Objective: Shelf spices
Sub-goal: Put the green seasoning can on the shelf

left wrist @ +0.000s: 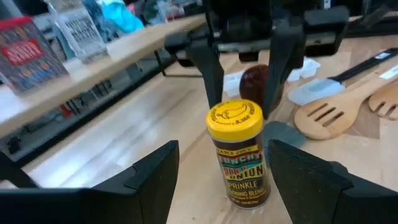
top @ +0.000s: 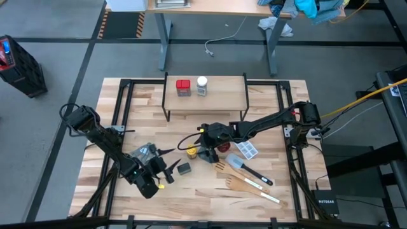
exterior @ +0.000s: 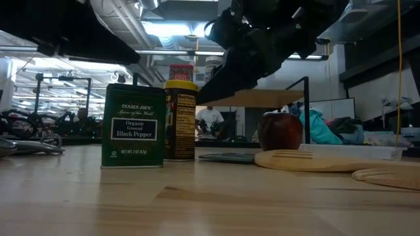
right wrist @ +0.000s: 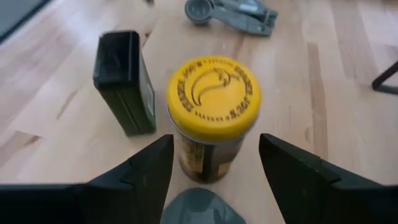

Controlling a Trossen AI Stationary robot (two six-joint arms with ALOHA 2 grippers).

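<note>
Dark square tin [exterior: 133,125] stands beside the round yellow-lidded amber jar [right wrist: 213,112] (glossy plastic cap), straddled ungripped by the parted right gripper [right wrist: 211,163].

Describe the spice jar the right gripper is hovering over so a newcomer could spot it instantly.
Start at the shelf, then come toward the table's middle, beneath the right gripper. The amber jar stands upright beside a dark square tin; only it has a round yellow lid.

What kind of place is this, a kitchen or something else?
Probably a robotics lab or workshop, not a kitchen: two robot arms work at a wooden table framed in black metal, a cable trails across grey floor, and open ceiling ducts hang above benches beyond.
</note>
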